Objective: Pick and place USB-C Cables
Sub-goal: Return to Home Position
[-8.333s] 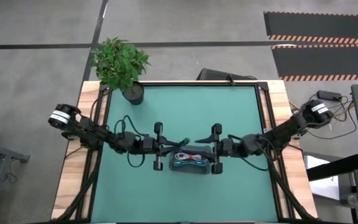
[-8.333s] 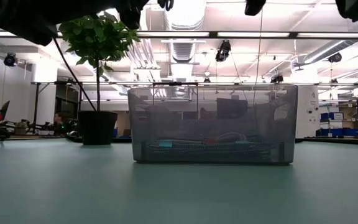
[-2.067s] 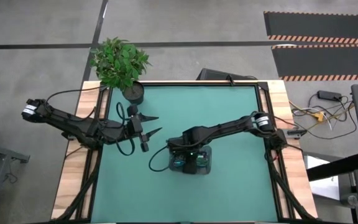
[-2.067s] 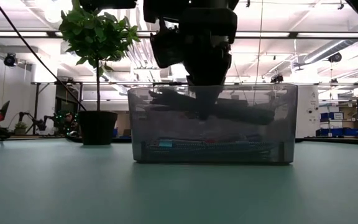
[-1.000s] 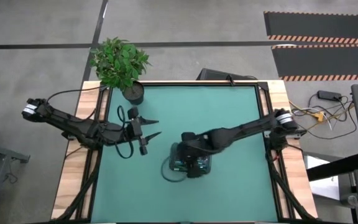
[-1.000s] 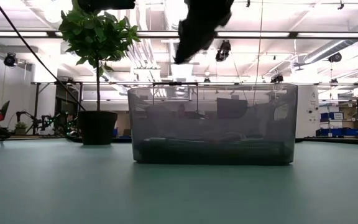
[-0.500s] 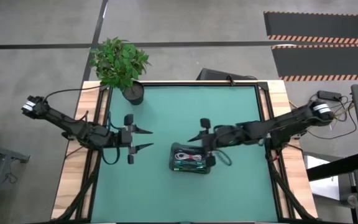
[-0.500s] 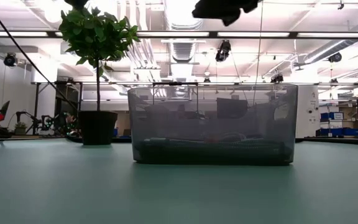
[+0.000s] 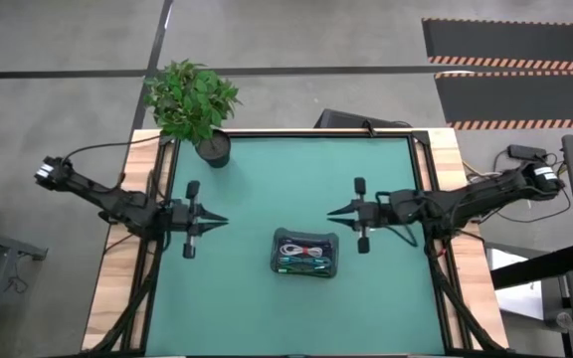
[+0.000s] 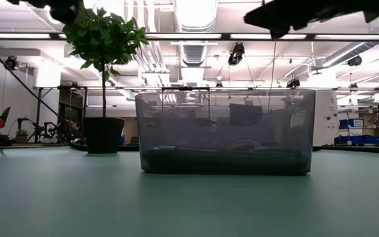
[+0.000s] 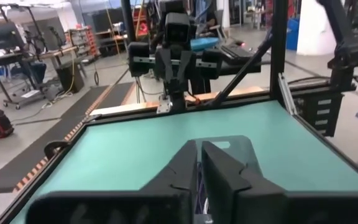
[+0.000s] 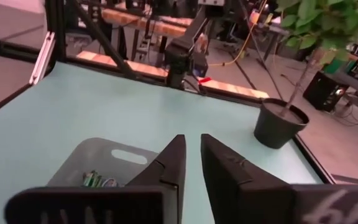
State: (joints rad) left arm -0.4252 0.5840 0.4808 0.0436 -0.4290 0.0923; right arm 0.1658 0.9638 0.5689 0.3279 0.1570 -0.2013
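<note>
As both arms hang level above the green table (image 9: 267, 174), the cables (image 9: 304, 256) lie heaped together inside the grey tray (image 9: 276, 255), which sits near the middle of the table on the side away from the plant (image 9: 189, 97). From above, a green cable (image 9: 294, 266) shows along one edge of the heap and a white cable (image 9: 300, 247) with a touch of red beside it; the darker bundles cannot be told apart.

The left gripper (image 9: 219, 220) points inward from the left side of the table, and the right gripper (image 9: 332, 212) faces it from the right side. The tray lies between them, apart from both and a little off their line. Each gripper's fingers are drawn together to a point with only a slit between them, and neither grasps anything; the wrist views show the same for the left gripper (image 11: 199, 163) and the right gripper (image 12: 192, 155).

From table height the cables (image 10: 229, 151) rest flat on the floor of the see-through tray (image 10: 176, 118). The potted plant (image 10: 104, 39) stands at the table's far left corner, well apart from the tray.
</note>
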